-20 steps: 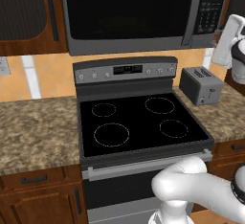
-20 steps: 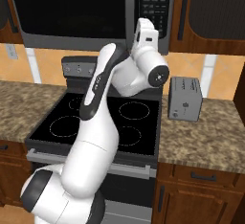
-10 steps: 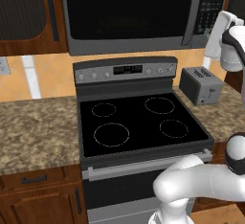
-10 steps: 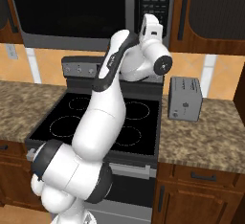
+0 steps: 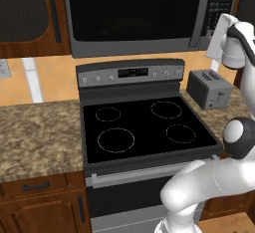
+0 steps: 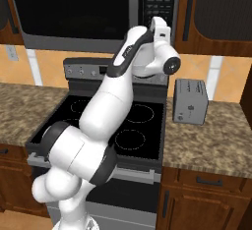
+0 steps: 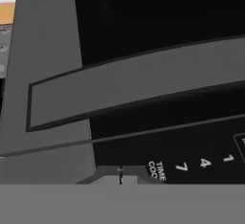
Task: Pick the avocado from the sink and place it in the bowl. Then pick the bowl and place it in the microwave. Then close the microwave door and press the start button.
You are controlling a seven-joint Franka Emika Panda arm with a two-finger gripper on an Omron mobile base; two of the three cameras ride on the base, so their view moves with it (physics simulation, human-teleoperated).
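Microwave (image 5: 134, 15) hangs above the stove (image 5: 144, 127), its door (image 5: 132, 13) shut flat against the body, the dark glass window showing nothing clear inside. Its button panel (image 6: 157, 0) sits on the right end, and the white arm reaches up to it: from the right base camera the hand (image 6: 160, 32) rises just below and in front of the panel, while from the left base camera the same hand (image 5: 221, 40) stands at the microwave's lower right corner. The hand camera looks closely at the microwave: a long grey handle (image 7: 139, 91) runs across dark glass, and printed digits 7, 4 and 1 with part of a label (image 7: 158, 170) show at the lower right. The gripper's fingertips are not clear in any view, so I cannot tell whether the pincer is wide or narrow. A silver toaster (image 6: 190, 101) stands on the speckled stone counter (image 6: 211, 140) just right of the stove, near the back wall. The stove's black top carries four ring burners, and its silver control strip (image 5: 132, 72) runs along the far edge. Wooden cabinets (image 6: 216, 8) flank the microwave.
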